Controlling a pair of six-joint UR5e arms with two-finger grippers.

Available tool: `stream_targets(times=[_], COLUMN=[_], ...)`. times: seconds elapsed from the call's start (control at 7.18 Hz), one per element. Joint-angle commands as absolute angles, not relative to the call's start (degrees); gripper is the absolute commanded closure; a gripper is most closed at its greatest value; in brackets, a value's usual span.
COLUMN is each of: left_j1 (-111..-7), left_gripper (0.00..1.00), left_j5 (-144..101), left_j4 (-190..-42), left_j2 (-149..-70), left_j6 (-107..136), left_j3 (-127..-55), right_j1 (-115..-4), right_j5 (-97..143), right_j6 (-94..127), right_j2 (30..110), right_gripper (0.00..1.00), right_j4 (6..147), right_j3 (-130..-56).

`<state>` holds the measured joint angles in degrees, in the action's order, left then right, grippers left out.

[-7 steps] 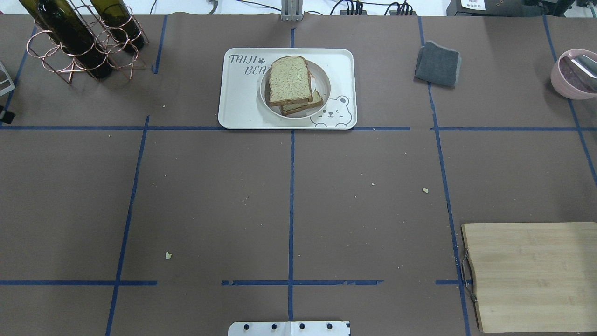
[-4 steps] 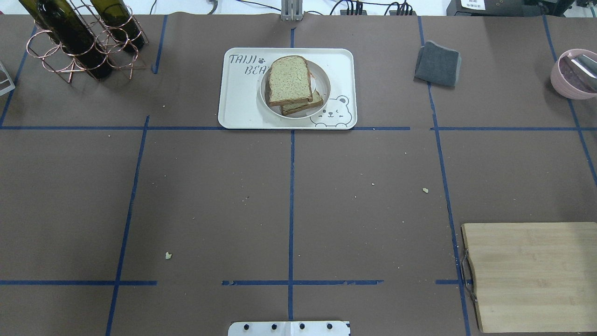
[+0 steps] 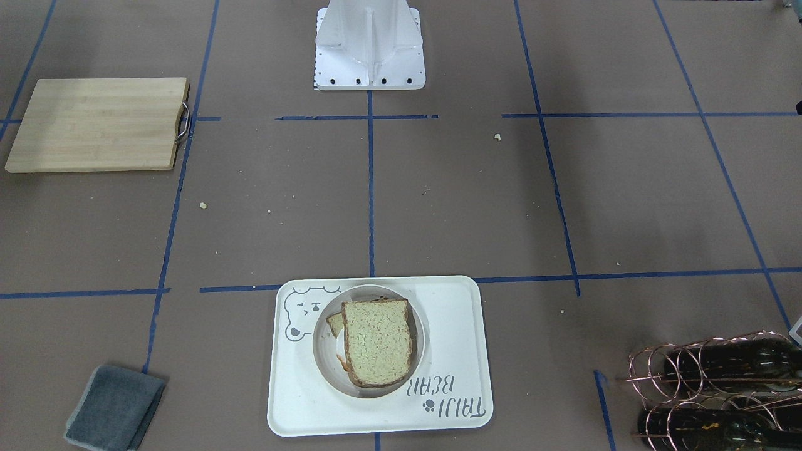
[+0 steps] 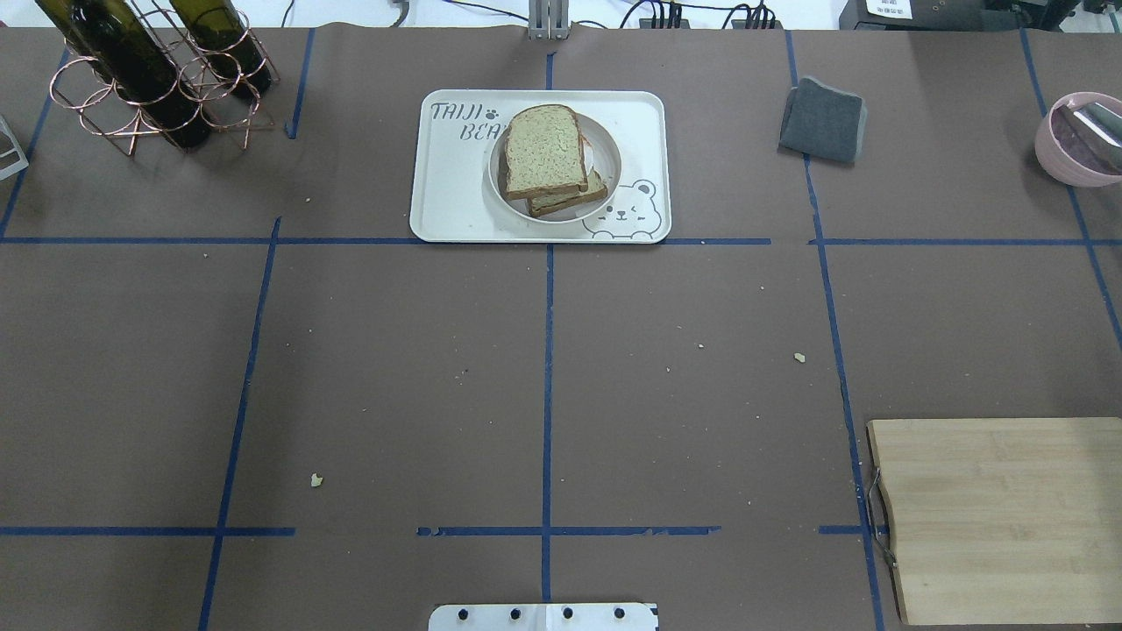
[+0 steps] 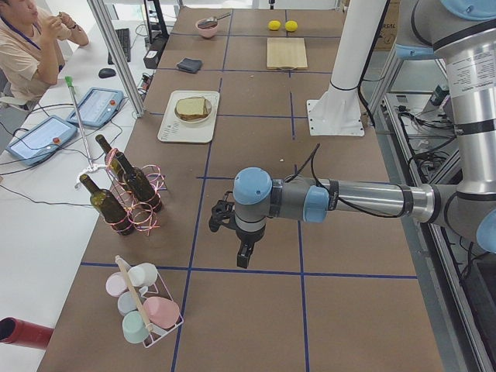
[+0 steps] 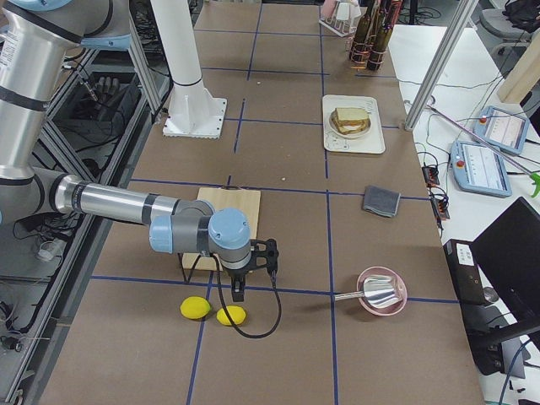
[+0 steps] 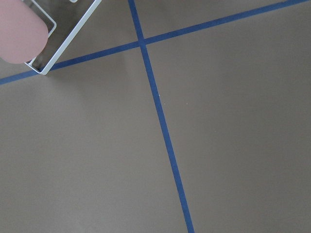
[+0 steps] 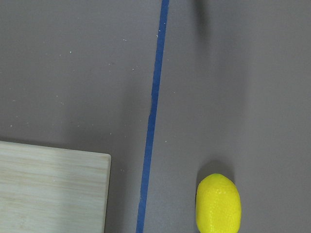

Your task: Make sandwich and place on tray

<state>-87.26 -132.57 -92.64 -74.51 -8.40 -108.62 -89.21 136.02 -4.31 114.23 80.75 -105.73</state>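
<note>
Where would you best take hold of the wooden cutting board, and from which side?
Probably by the metal handle of the cutting board, on its short edge toward the robot's left. The board lies flat, so its other edges leave no gap, while the handle bows out from the wood. Come down from above, a finger on either side of the bar.

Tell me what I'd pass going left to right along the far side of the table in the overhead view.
Bottle rack → tray carrying the sandwich → grey cloth → pink bowl at the right edge.
</note>
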Motion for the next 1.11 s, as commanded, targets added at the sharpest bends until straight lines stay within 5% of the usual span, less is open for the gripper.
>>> stream_targets(times=[0.0, 0.98], left_j1=[-87.1, -87.1], left_gripper=[0.00, 0.00], left_j5=[-132.4, -132.9], left_j4=[-92.7, -92.5], left_j2=[-74.4, -74.3], left_j6=[-9.5, -9.6], left_j3=[-108.5, -106.4], right_j1=[-89.2, -89.1], right_j5=[136.0, 136.0], right_j6=[-4.4, -4.3], right_j2=[115.1, 115.3], right_gripper=[0.00, 0.00], right_j4=[80.2, 80.2], right_j3=[-105.7, -105.8])
